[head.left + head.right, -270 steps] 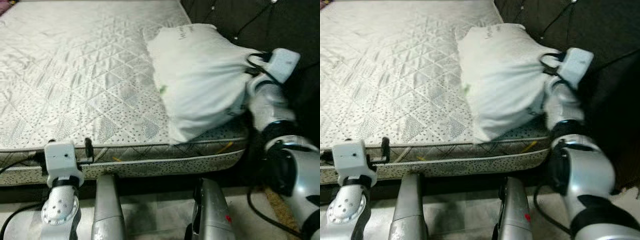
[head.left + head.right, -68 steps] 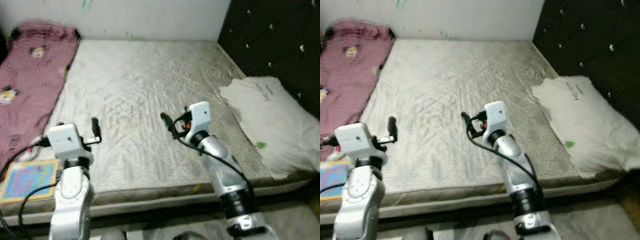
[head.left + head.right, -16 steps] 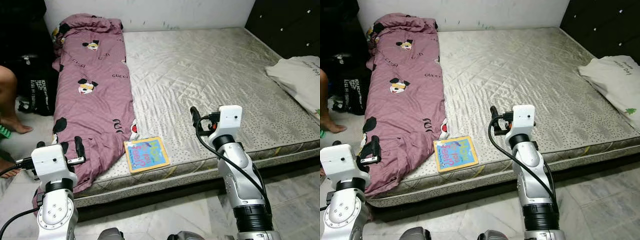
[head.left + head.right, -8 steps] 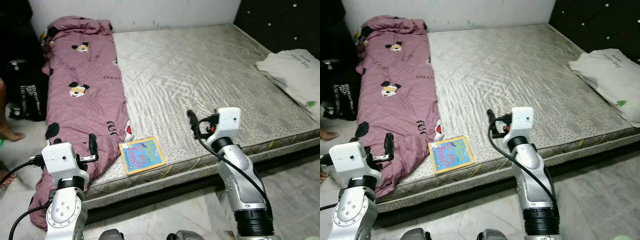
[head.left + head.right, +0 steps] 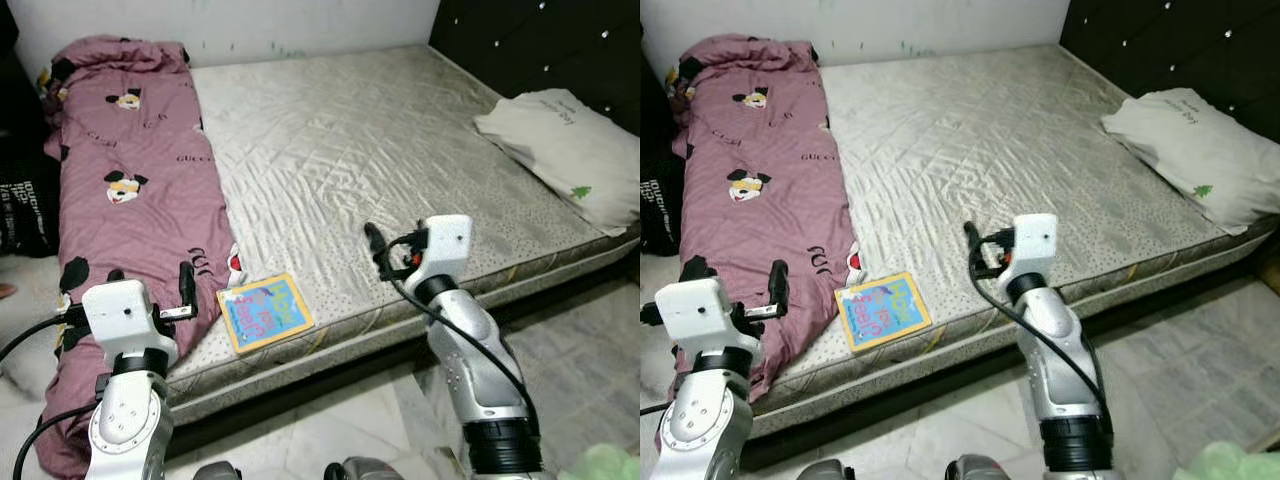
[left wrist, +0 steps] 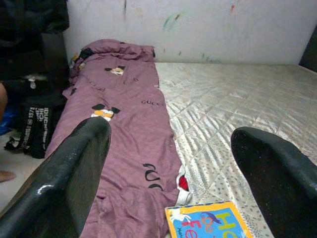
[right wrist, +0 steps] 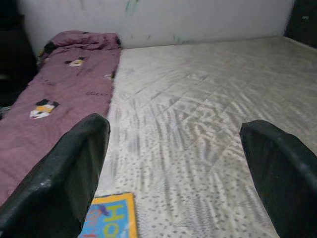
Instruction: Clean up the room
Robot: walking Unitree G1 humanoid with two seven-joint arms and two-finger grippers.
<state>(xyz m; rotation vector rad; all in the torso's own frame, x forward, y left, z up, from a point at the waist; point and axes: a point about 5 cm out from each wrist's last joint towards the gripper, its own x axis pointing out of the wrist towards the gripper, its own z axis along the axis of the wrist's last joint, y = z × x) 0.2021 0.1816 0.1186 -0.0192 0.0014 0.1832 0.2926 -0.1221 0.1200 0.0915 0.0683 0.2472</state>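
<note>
A colourful picture book point(image 5: 264, 313) is seen lying flat near the front edge of the bare mattress point(image 5: 380, 150), touching or just beside the edge of a purple blanket point(image 5: 130, 200) printed with cartoon mice. The book lies between the two grippers, ahead of both sets of fingers and held by neither. The left gripper point(image 6: 171, 163) is raised before the blanket's near end, its fingers point(image 6: 74, 173) spread wide with nothing between them; through the gap the blanket and the book's top corner point(image 6: 210, 220) are seen. The right gripper point(image 7: 173, 168) is held over the mattress's front edge, on the far side of the book from the blanket, its fingers point(image 7: 64, 168) likewise spread wide and empty. A white pillow point(image 5: 560, 150) is laid at the mattress's near right corner against a dark tufted headboard point(image 5: 540, 45), well apart from the right fingers. A black bag point(image 6: 37, 124) is set on the floor beside the blanket. Pale marble floor point(image 5: 590, 340) is seen below the bed.
</note>
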